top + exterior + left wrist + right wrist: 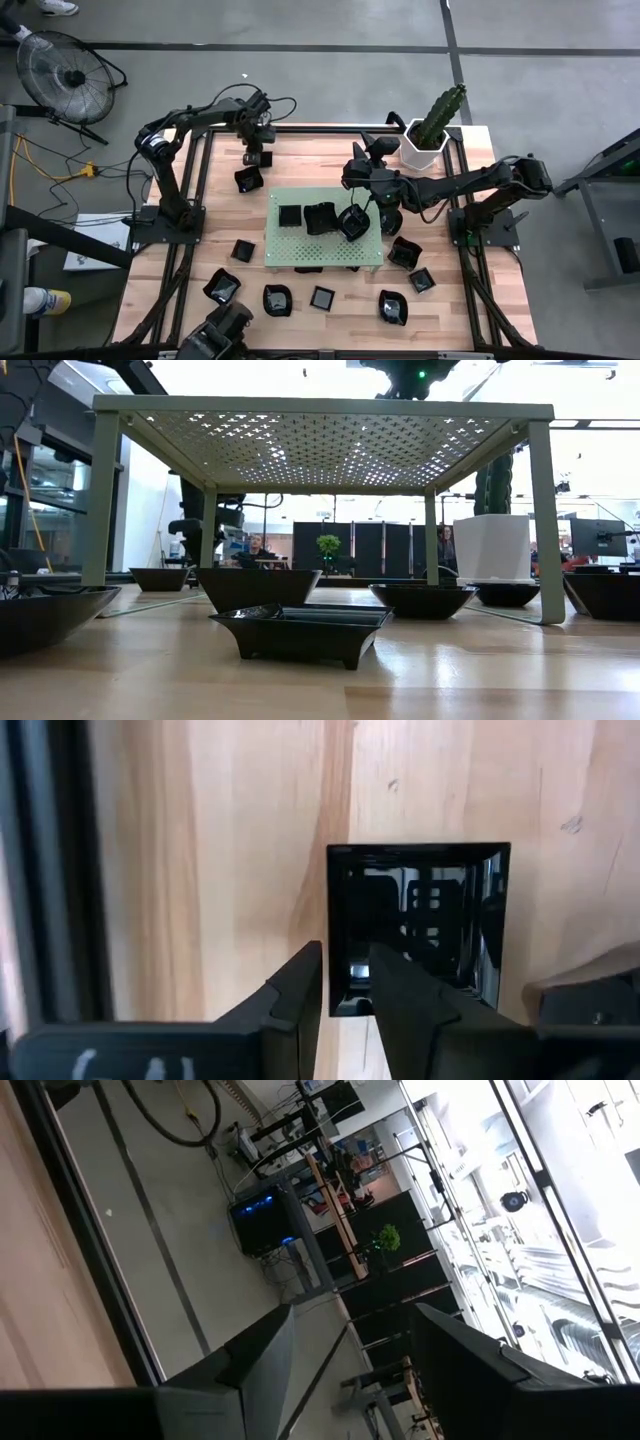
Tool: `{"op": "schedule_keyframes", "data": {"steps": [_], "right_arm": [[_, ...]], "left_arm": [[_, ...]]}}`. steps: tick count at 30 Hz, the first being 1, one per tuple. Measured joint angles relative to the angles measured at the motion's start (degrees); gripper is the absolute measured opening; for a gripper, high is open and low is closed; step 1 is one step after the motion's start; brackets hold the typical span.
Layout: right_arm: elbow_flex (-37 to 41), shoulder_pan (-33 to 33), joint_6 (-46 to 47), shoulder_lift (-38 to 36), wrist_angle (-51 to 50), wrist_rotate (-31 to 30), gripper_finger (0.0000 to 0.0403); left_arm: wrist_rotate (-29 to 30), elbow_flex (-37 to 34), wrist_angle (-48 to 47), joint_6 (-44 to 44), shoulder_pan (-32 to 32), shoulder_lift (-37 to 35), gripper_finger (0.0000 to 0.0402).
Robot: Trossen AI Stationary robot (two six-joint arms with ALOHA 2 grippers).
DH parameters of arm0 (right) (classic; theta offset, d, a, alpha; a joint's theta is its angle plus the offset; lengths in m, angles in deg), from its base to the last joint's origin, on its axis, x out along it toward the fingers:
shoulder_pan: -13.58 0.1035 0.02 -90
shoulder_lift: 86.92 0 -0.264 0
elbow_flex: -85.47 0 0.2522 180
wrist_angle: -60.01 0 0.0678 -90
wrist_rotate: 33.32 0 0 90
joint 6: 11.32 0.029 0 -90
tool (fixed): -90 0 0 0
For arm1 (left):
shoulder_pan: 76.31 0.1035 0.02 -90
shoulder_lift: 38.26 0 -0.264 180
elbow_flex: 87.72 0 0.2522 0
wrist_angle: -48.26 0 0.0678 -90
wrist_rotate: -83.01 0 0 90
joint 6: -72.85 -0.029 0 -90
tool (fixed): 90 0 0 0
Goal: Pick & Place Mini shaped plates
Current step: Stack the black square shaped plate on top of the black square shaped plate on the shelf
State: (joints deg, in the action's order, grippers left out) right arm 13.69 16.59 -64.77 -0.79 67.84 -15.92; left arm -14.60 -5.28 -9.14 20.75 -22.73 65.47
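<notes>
In the low view, a black dish (45,615) at lower left and another (605,593) at right are cut off by the frame edges. In the high view, a dish (308,267) at the green board's (322,250) lower edge lies mostly hidden beneath it.

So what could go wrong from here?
The left gripper is still part open at the thin rim of a square dish, so the glossy dish may slip or tilt when lifted. The right gripper hovers over the green board beside three dishes already crowded there, such as this one; it could knock one. The pot stands close behind the right arm and might get bumped.
</notes>
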Motion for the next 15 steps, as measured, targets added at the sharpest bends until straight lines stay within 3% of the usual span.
{"op": "schedule_keyframes", "data": {"steps": [15], "right_arm": [[0.00,0.00,0.05,0.00,0.00,-0.04,0.0197]], "left_arm": [[0.97,0.00,0.03,-0.22,0.00,-0.66,0.0082]]}}
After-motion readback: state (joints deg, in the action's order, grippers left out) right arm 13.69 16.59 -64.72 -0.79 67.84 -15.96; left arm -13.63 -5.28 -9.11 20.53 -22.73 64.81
